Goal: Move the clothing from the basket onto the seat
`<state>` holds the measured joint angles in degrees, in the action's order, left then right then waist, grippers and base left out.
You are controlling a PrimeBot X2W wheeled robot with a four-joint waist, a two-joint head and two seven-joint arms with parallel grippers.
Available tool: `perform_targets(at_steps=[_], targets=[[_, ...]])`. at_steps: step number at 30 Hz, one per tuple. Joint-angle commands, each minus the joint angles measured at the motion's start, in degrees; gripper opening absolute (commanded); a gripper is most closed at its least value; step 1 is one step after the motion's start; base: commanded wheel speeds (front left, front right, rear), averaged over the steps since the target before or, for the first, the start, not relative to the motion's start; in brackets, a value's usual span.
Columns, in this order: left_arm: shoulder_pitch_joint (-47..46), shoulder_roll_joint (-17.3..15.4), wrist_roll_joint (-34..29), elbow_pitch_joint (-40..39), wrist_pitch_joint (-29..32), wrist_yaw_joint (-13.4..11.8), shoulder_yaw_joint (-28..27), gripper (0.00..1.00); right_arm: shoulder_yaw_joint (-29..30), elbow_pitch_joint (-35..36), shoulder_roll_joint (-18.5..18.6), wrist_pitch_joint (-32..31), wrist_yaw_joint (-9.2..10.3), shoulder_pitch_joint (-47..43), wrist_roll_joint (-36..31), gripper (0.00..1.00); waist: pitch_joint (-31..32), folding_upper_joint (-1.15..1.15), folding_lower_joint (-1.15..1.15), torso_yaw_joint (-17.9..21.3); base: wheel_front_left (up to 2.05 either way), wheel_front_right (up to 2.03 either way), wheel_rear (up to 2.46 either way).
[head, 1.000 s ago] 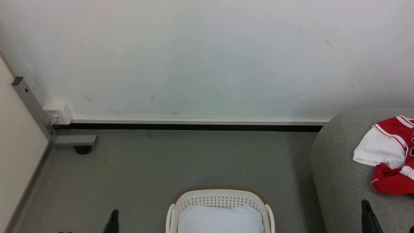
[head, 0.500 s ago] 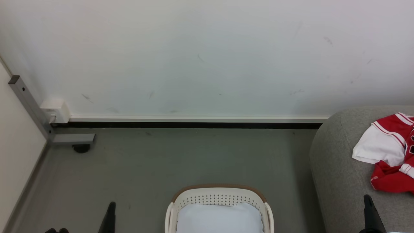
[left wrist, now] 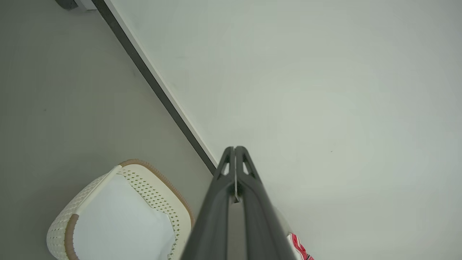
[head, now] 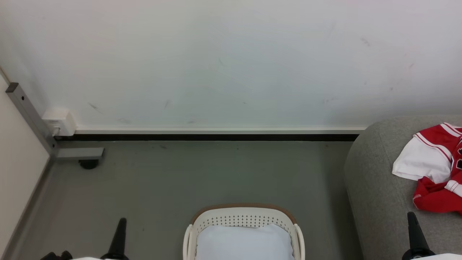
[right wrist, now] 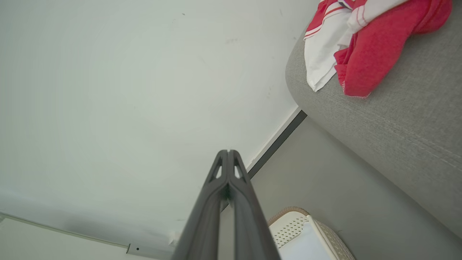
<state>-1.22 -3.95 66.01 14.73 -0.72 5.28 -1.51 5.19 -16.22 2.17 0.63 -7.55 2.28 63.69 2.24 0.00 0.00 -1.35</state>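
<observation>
Compared with 1 second ago, both of my arms are higher. My left tool (head: 122, 222) and my right tool (head: 411, 216) reach further up the head view than before, and a bit of pale forearm now shows under each. The whole picture has also slid a little, so my head has moved too; the basket (head: 245, 210) and the seat (head: 375, 187) themselves have not gone anywhere.

Both tools are pressed together, and the wrist views show the 2 fingers of each one meeting at the tips with nothing between them. They point toward the white wall (head: 231, 65), the left one above the floor (head: 180, 173) beside the basket, the right one near the front of the seat.

The clothing (head: 433, 169) lies on the grey seat as a red and white heap, apart from my right tool.

In the basket I see the pale cushion (head: 245, 242), which covers nearly all of the inside, and no red cloth on top of it. What is under the cushion I cannot tell.

I judge from this that the moving is done, or almost done, and my arms are coming further into view.
</observation>
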Motion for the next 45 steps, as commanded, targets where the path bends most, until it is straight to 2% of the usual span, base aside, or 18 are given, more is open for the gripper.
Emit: perform_targets(at_steps=[1, 45], targets=[[-1.21, -0.05, 1.40, -0.52, 0.37, 0.47, -0.49, 0.00, 0.23, 0.77, 0.65, -0.25, 0.06, 1.31, 1.39, 0.00, -0.04, 0.00, 0.00, 0.02, 0.00, 0.00, 0.00], [-4.61, 0.83, 21.56, -0.71, 6.08, 1.95, -4.33, 0.00, 1.22, 2.05, 0.87, -5.96, 0.10, 3.68, 23.47, 0.00, -1.84, 0.00, 0.00, 1.02, 0.00, 0.00, 0.00]])
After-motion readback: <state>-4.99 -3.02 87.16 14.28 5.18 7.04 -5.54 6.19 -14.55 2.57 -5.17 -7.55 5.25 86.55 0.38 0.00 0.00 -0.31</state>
